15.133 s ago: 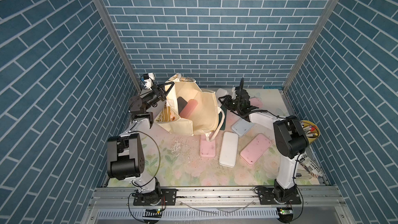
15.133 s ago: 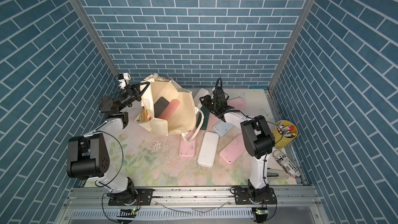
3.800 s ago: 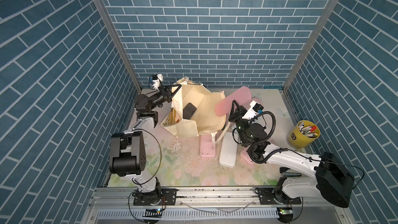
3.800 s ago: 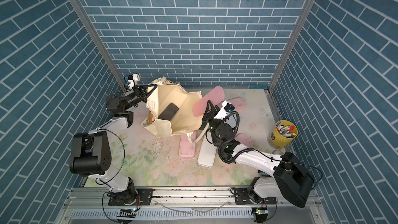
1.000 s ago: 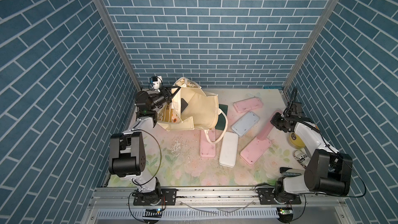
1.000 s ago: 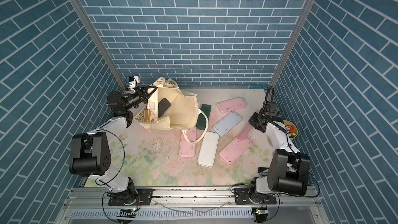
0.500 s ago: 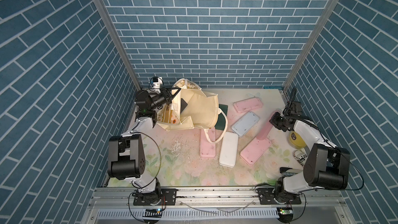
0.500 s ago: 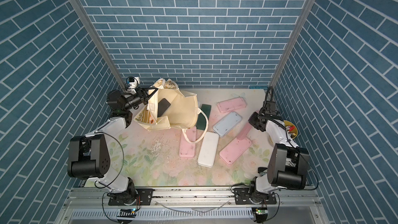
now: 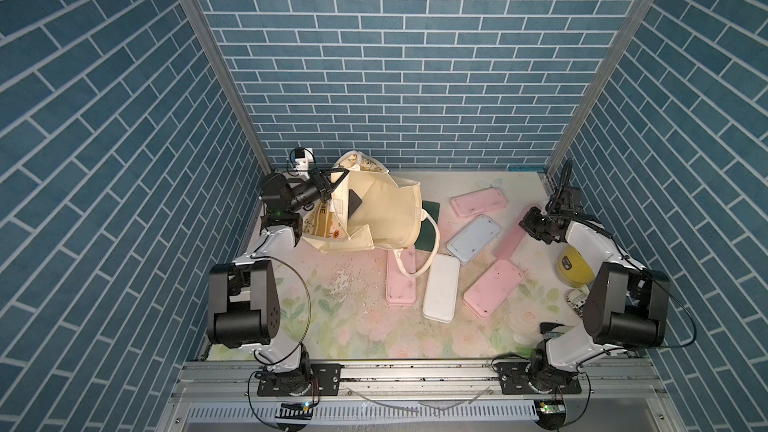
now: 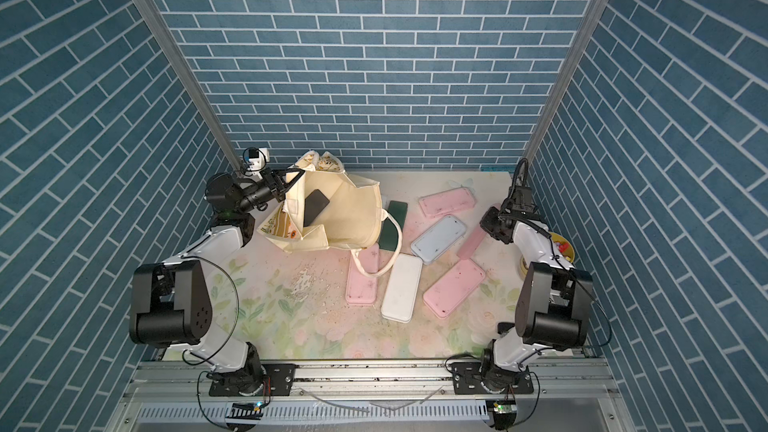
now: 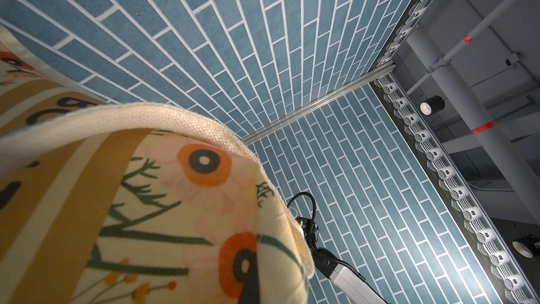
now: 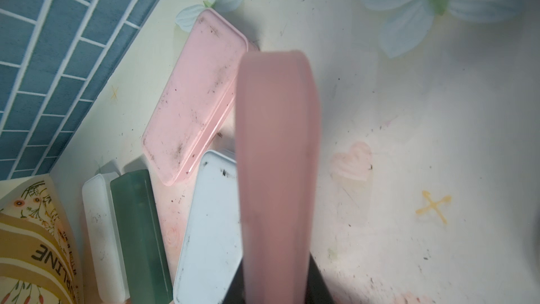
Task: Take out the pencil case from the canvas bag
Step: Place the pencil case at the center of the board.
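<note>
The cream canvas bag (image 9: 386, 218) (image 10: 353, 222) stands slumped at the back left, mouth upward, with a dark flat case (image 9: 354, 202) inside. My left gripper (image 9: 332, 184) (image 10: 287, 187) is shut on the bag's upper rim by the strap. In the left wrist view the printed fabric (image 11: 175, 200) covers the jaws, and only a dark finger tip (image 11: 248, 289) shows. At the right side, my right gripper (image 9: 531, 227) (image 12: 274, 285) is shut on one end of a pink pencil case (image 9: 512, 238) (image 10: 471, 245) (image 12: 276, 156). The case slants down to the table beside a light blue case.
Several pencil cases lie on the flowered table: pink (image 9: 478, 203), light blue (image 9: 473, 238), white (image 9: 441, 292), pink (image 9: 492, 295), pink (image 9: 401, 284) and dark green (image 9: 428, 224). The bag's loose strap (image 9: 434, 249) loops over some of them. A yellow pen cup (image 9: 575, 270) stands behind my right arm.
Earlier the pink pencil case lay in the bag, then my right gripper lifted it out and carried it right. Over the last second the right gripper kept moving; the left arm held still.
</note>
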### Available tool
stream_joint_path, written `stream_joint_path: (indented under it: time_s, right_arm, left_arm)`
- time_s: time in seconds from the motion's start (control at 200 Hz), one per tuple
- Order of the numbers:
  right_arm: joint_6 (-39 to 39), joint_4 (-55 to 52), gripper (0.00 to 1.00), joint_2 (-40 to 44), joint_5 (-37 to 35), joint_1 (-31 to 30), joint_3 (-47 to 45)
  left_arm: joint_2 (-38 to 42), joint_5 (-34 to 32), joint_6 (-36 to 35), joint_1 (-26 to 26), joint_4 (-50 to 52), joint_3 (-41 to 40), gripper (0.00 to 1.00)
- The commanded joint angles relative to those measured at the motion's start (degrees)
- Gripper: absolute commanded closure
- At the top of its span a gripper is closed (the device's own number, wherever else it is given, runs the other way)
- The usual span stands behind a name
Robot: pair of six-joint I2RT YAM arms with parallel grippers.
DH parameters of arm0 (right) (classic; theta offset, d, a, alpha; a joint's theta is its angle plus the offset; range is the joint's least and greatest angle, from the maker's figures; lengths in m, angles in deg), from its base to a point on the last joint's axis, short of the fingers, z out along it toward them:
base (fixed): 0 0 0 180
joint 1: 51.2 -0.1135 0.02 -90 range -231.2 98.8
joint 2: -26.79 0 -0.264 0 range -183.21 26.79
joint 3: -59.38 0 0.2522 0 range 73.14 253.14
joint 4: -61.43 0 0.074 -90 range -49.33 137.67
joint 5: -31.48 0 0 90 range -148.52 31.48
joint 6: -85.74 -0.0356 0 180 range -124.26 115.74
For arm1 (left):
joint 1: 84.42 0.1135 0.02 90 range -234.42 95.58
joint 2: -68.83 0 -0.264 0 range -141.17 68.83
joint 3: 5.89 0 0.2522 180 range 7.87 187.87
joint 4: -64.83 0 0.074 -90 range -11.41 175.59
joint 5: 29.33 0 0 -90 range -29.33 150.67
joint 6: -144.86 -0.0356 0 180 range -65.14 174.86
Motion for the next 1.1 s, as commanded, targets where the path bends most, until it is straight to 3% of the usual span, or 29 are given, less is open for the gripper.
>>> stream_joint_path:
  time_s: [0.0, 0.185, 0.435, 1.09]
  right_arm:
    - [-0.1, 2.6, 1.00, -2.8, 1.3, 0.7, 2.5]
    - [-1.0, 3.9, 1.00, -6.5, 4.3, 0.8, 3.2]
    - [-0.7, 4.0, 0.92, -8.7, 5.2, 0.8, 3.4]
    - [-6.3, 13.4, 0.88, -14.0, 13.4, 0.9, -0.2]
  left_arm:
    - [1.7, 0.4, -0.8, 0.1, -0.8, 0.9, 1.00]
    - [1.6, 0.4, -0.8, 0.1, -0.8, 0.9, 1.00]
    - [1.5, 0.4, -0.8, 0.1, -0.8, 0.9, 1.00]
    - [1.4, 0.5, -0.8, 0.1, -0.9, 0.9, 1.00]
